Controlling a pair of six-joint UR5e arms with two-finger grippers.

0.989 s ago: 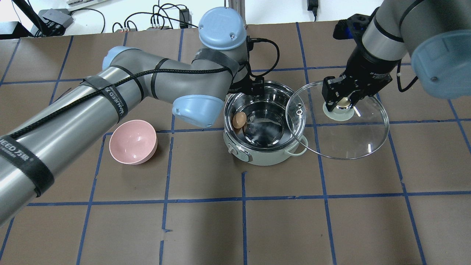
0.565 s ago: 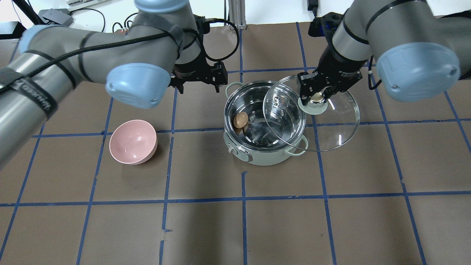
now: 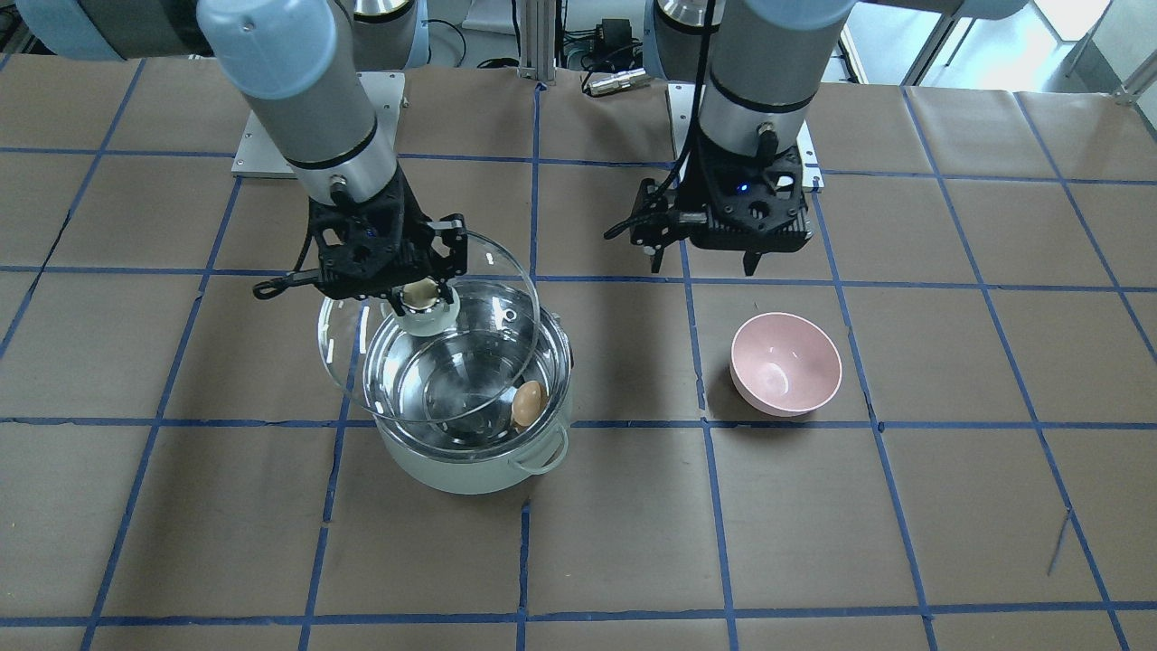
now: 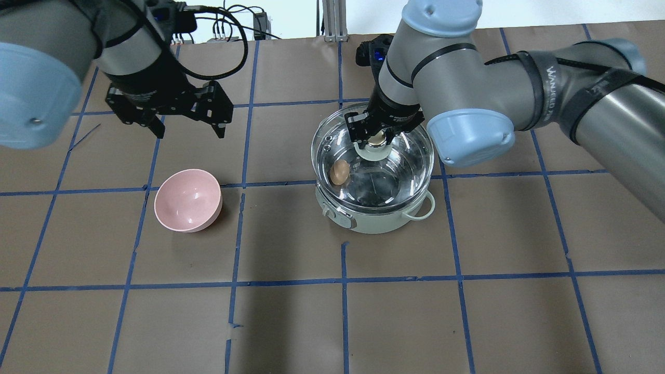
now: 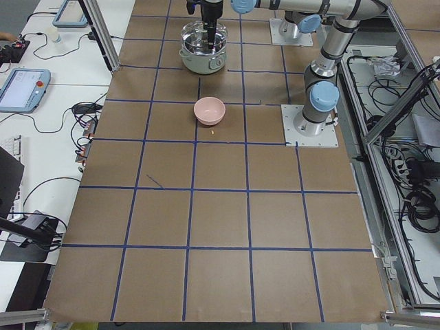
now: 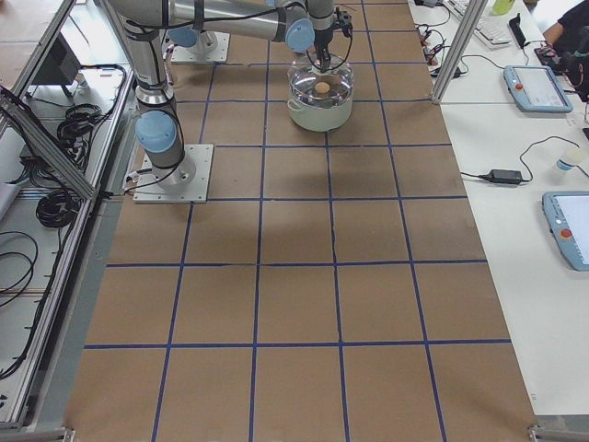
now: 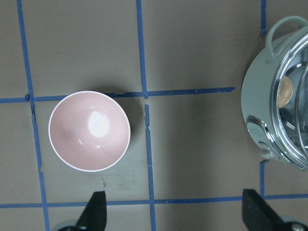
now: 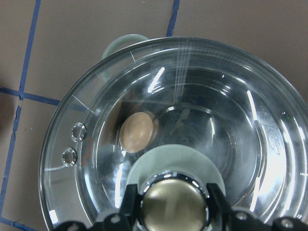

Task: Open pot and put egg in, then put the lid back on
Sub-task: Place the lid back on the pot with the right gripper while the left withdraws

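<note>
The mint-green pot stands open at mid-table with the brown egg inside, against its left wall. My right gripper is shut on the knob of the glass lid. It holds the lid over the pot. In the front-facing view the lid hangs tilted above the pot, shifted toward the robot, and the egg shows under it. The right wrist view shows the egg through the lid. My left gripper is open and empty, far left of the pot.
A pink bowl sits empty left of the pot, below my left gripper in the left wrist view, which shows the bowl and the pot's edge. Brown paper with blue tape lines covers the table.
My right gripper has carried the lid leftward from beside the pot to over it. My left arm has drawn back from the pot to the left, gripper open.
</note>
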